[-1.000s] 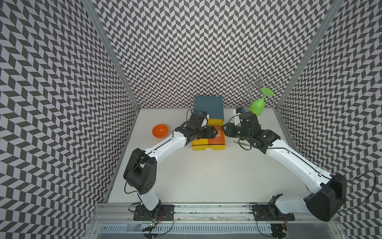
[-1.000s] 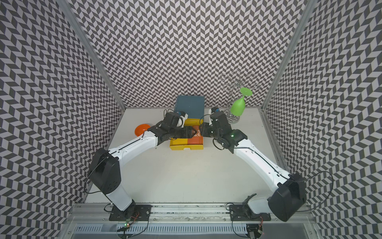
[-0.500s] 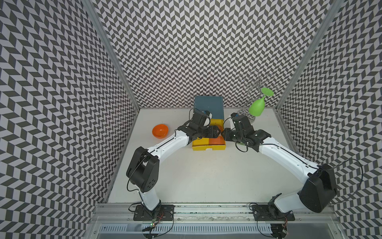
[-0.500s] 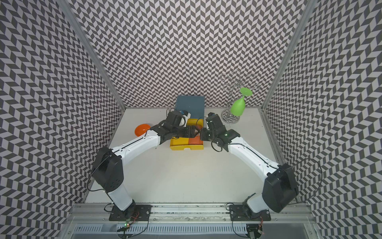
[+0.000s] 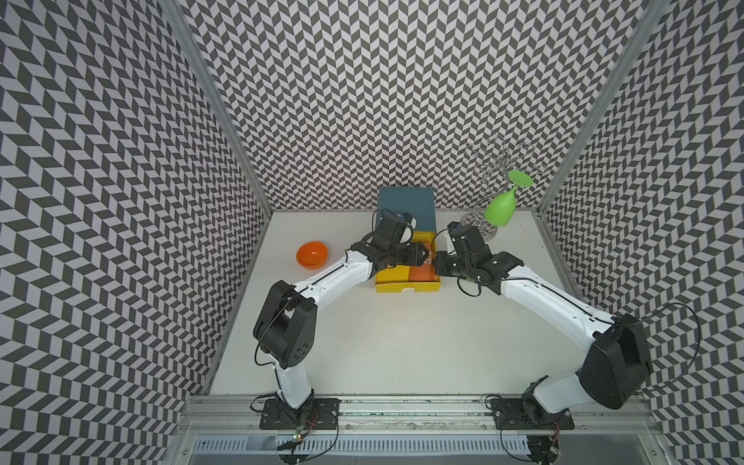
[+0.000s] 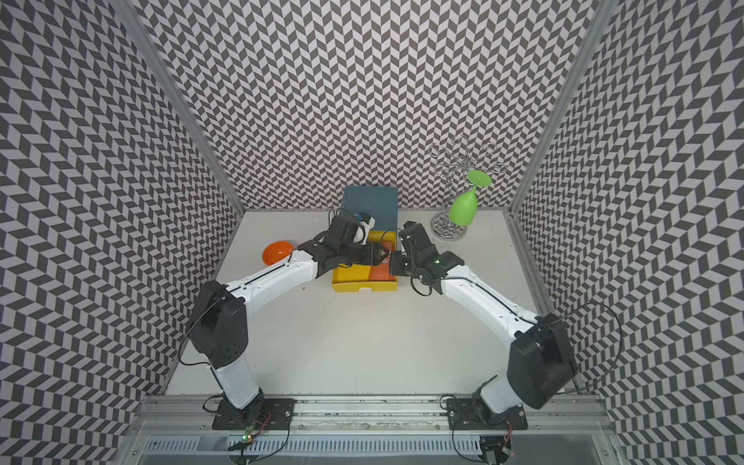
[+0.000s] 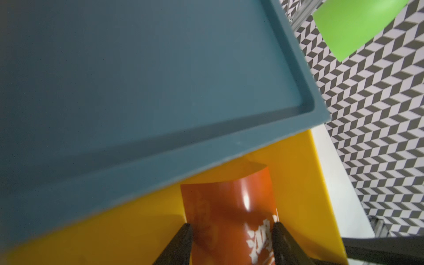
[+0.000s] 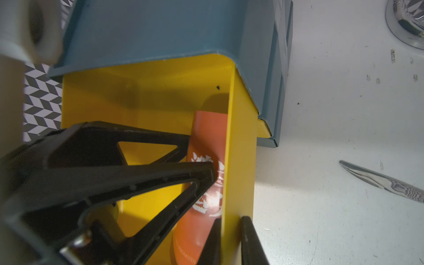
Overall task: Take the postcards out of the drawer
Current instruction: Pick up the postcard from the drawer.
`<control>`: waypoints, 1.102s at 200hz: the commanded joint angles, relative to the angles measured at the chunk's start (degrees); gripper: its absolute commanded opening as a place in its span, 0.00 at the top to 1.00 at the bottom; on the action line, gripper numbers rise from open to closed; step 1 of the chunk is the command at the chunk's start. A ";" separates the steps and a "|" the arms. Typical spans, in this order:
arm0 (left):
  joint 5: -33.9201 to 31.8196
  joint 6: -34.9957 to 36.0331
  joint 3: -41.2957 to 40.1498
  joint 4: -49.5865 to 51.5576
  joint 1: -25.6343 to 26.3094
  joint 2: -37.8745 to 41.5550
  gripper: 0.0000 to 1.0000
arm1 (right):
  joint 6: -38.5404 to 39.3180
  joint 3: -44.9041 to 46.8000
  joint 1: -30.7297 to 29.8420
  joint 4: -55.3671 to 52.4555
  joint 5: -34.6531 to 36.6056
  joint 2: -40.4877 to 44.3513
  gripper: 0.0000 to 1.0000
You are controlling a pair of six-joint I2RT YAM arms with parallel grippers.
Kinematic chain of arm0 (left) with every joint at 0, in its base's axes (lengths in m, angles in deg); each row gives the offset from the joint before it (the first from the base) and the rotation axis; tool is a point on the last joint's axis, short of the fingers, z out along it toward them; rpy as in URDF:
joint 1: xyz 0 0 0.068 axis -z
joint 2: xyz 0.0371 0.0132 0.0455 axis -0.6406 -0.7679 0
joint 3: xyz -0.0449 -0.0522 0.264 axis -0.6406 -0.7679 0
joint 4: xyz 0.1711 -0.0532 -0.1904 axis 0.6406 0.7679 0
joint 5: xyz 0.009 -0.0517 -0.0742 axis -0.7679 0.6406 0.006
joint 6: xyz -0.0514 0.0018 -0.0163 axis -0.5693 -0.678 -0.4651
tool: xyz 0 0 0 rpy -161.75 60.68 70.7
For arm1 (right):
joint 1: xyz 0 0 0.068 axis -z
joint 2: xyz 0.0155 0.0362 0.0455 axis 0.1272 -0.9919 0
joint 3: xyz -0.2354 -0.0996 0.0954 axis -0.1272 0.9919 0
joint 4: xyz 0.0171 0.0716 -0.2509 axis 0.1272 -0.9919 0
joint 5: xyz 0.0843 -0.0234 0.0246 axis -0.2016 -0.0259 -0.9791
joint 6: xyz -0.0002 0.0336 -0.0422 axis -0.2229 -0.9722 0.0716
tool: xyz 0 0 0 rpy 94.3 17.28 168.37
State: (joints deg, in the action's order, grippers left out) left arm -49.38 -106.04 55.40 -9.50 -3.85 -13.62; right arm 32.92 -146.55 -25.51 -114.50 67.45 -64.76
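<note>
Squeezed edgewise in left jaws: 1 orange postcard (image 7: 229, 218), bowed, flimsy; likely better pinched across faces. Clamped on drawer (image 8: 239, 149) wall: right jaws.

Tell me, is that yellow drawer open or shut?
Open: the yellow drawer sticks out from the teal cabinet, its inside and an orange postcard showing.

Both top views are bright and sharp, lit evenly from overhead, with soft shadows on the table (image 5: 402, 342) and walls (image 5: 120, 201) bowing at the edges. The left wrist view blurs the cabinet (image 7: 137, 80) beyond the left gripper (image 7: 231, 224), and glare spots the orange postcard (image 7: 229, 202) just ahead of its fingertips (image 7: 187, 229) (lettering smeared); shadow darkens the drawer (image 8: 137, 96) ahead of the right gripper (image 8: 230, 220).
</note>
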 commanded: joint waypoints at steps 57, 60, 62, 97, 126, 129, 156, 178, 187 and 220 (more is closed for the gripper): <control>-0.11 0.11 -1.64 5.29 0.03 -2.59 0.72 | -0.10 -0.30 -0.45 2.80 -1.69 -0.33 0.85; 0.01 -0.01 -1.64 5.25 -0.03 -2.48 0.73 | -0.14 -0.31 -0.53 2.75 -1.67 -0.32 0.85; 0.06 0.04 -1.68 5.22 -0.10 -2.26 0.73 | -0.16 -0.31 -0.44 2.74 -1.67 -0.28 0.86; 1.75 -0.33 -1.64 5.42 -1.46 0.44 0.77 | -0.40 -0.72 -0.40 3.17 -1.72 -0.09 0.85; 2.42 -0.45 -1.29 6.14 -1.80 2.20 0.77 | -0.41 -1.49 -0.40 3.21 -1.35 -0.14 0.83; 2.53 -0.42 -1.31 6.17 -1.84 2.40 0.77 | -0.38 -1.53 -0.40 3.22 -1.39 -0.14 0.83; 3.39 -0.69 -1.28 6.51 -2.18 3.28 0.77 | -0.32 -2.10 -0.40 3.10 -1.36 -0.14 0.82; 3.81 -1.04 -1.20 6.62 -2.49 4.12 0.77 | -0.32 -2.49 -0.32 3.27 -1.42 0.29 0.81; 3.97 -1.10 -1.16 6.69 -2.68 4.58 0.77 | -0.34 -2.72 -0.36 3.35 -1.43 0.43 0.80; 3.52 -1.11 -0.20 7.11 -3.20 6.08 0.77 | -0.01 -3.72 -0.06 4.20 -1.34 1.18 0.76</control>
State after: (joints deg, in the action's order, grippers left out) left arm -46.10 -107.09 54.76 -4.36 -6.52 -10.19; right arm 32.68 -147.73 -25.51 -114.02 66.93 -64.76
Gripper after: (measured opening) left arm 0.230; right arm 0.222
